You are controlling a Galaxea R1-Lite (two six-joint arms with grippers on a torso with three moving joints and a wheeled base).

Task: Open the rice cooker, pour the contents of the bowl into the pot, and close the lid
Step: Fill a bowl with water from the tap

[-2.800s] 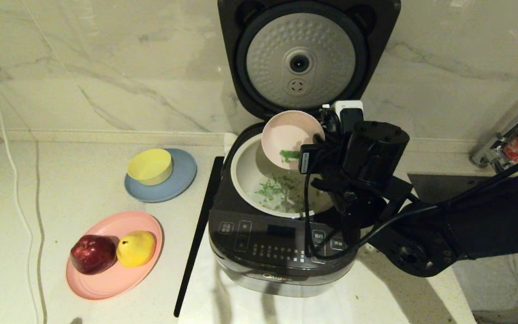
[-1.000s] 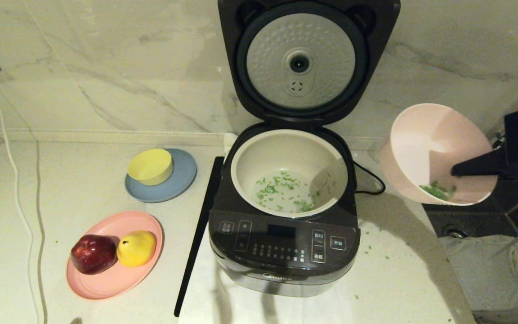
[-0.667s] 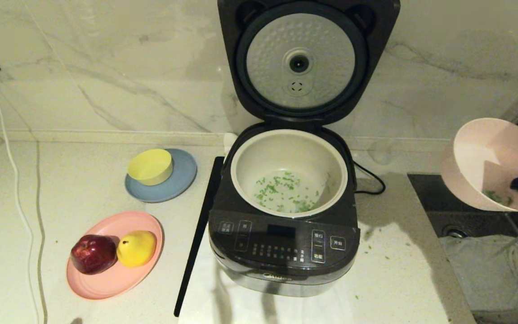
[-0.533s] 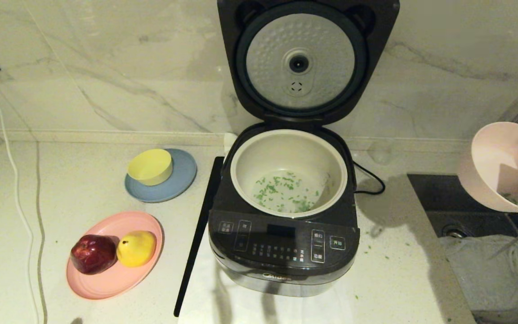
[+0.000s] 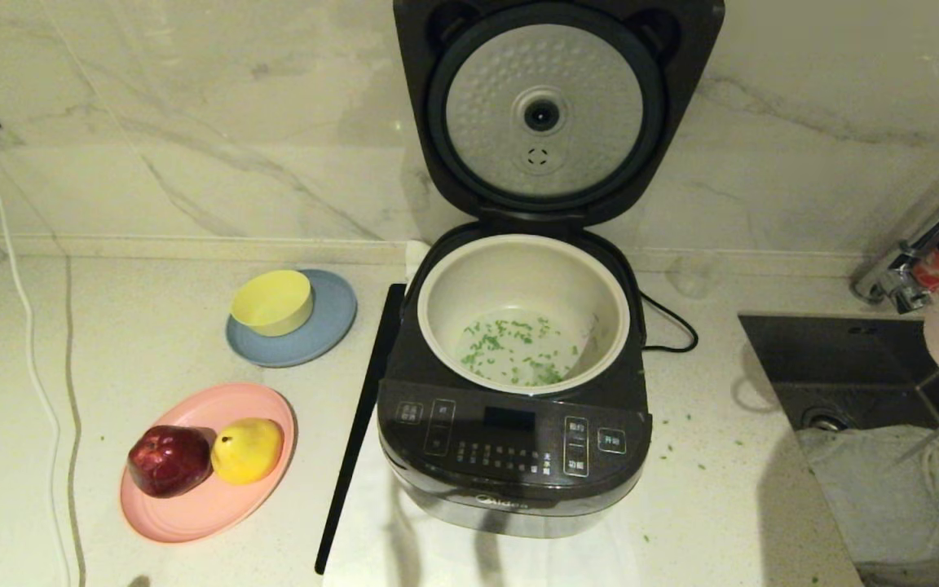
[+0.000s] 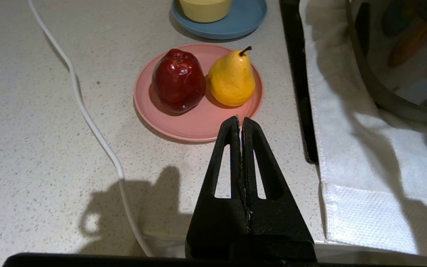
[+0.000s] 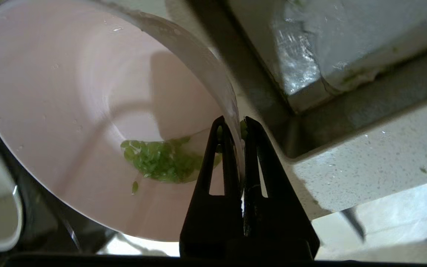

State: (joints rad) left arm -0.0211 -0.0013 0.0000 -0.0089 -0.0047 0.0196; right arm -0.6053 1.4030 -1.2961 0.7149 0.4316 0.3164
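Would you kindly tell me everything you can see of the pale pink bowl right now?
The bowl is a smooth, pale pink, shallow round dish, plastic by its look. It is tilted, with a small clump of green bits left against its low side and a few droplets on the inside. The right tool is shut on its rim, one finger inside and one outside. In the head view only its edge shows at the far right, over the sink.

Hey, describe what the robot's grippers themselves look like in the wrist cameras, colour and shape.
Both look alike. The left gripper and the right gripper are matte black, each with two long fingers tapering to narrow tips from a broad base. Each finger has a slim triangular cut-out, giving a truss look. No cables, labels or markings show on either.
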